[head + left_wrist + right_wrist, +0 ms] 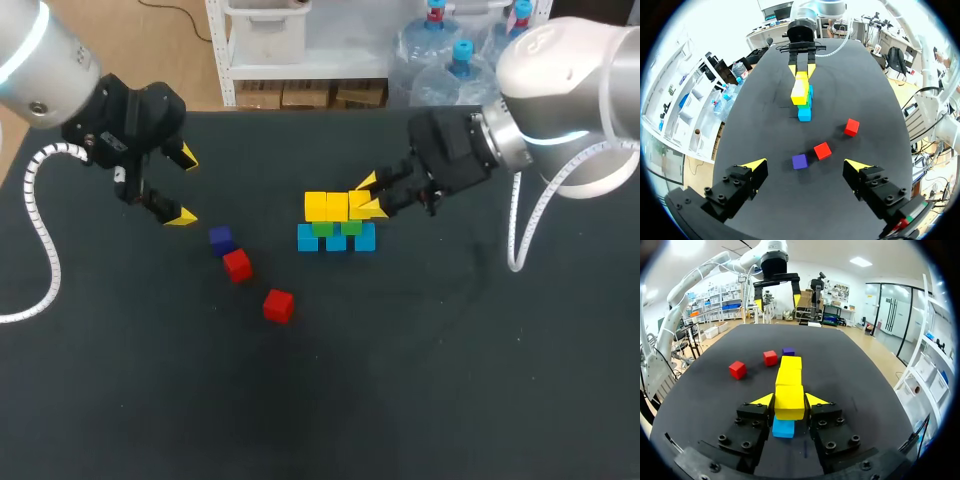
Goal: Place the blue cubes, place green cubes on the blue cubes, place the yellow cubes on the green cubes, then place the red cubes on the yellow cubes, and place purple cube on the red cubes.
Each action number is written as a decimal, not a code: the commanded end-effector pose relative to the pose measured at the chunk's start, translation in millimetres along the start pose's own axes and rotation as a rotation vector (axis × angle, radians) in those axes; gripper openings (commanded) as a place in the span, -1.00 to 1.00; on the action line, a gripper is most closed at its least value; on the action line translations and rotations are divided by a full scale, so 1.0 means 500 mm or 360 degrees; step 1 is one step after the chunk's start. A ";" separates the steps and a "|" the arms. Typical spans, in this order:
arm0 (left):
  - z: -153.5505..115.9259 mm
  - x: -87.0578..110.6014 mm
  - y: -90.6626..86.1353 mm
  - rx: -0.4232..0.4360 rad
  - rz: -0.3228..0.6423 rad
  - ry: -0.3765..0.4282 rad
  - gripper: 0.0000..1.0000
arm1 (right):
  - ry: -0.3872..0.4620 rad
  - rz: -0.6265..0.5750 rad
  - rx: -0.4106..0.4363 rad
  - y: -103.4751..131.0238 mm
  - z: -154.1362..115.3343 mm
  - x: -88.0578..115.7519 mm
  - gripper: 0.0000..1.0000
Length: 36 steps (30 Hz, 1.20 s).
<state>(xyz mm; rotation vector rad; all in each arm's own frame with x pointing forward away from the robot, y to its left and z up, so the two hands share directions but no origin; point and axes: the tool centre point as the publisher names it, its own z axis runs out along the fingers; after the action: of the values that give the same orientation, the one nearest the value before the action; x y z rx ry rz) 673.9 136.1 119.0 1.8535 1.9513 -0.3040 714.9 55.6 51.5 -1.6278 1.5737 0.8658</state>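
The black table point(420, 400) takes up nearly everything seen from overhead. The right arm point(560, 90) comes in from 2 o'clock and the left arm point(50, 60) from 10 o'clock, both cut off at the frame's edge.

Near the middle stands the stack point(336, 222). Three blue cubes point(336, 241) sit in a row on the table, with green cubes point(322, 228) on them and three yellow cubes point(327, 206) on top. Only two slivers of green show between the layers, and from the right wrist the green is hidden altogether.

The right gripper point(370, 197) pinches the end yellow cube point(789, 401) at the row's 3 o'clock end, with a finger pressed to each side. From overhead those fingers cover part of it. The left gripper point(185, 187) hangs with its fingers spread wide, out at 9 o'clock from the stack.

On the table, one red cube point(237, 265) lies at 8 o'clock from the stack. The other red cube point(278, 305) is at 7 o'clock. The purple cube point(221, 239) lies at 9 o'clock, just beside the first red one, with a small gap between them.
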 end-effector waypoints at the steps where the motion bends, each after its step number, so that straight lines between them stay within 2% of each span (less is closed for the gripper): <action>1: 0.001 0.003 0.001 0.0001 0.0006 -0.0007 1.00 | -0.0001 0.0001 -0.0004 -0.003 0.002 0.001 -0.80; 6: 0.001 0.003 0.001 0.0001 0.0006 -0.0007 1.00 | 0.0001 0.0002 -0.0007 -0.004 0.003 0.001 -0.56; 15: 0.001 0.003 0.001 0.0001 0.0006 -0.0007 1.00 | 0.0001 0.0003 -0.0008 -0.005 0.005 0.001 -0.56; 21: 0.001 0.003 0.001 0.0001 0.0006 -0.0007 1.00 | 0.0004 0.0005 -0.0010 -0.006 0.006 0.002 -0.39; 36: 0.001 0.003 0.001 0.0001 0.0006 -0.0007 1.00 | 0.0002 0.0006 -0.0007 -0.008 0.006 0.003 -0.33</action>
<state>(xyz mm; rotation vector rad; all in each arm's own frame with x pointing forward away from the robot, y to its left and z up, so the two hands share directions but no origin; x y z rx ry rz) 673.9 136.1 119.0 1.8535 1.9513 -0.3040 718.1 57.4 50.3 -1.6304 1.5784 0.8695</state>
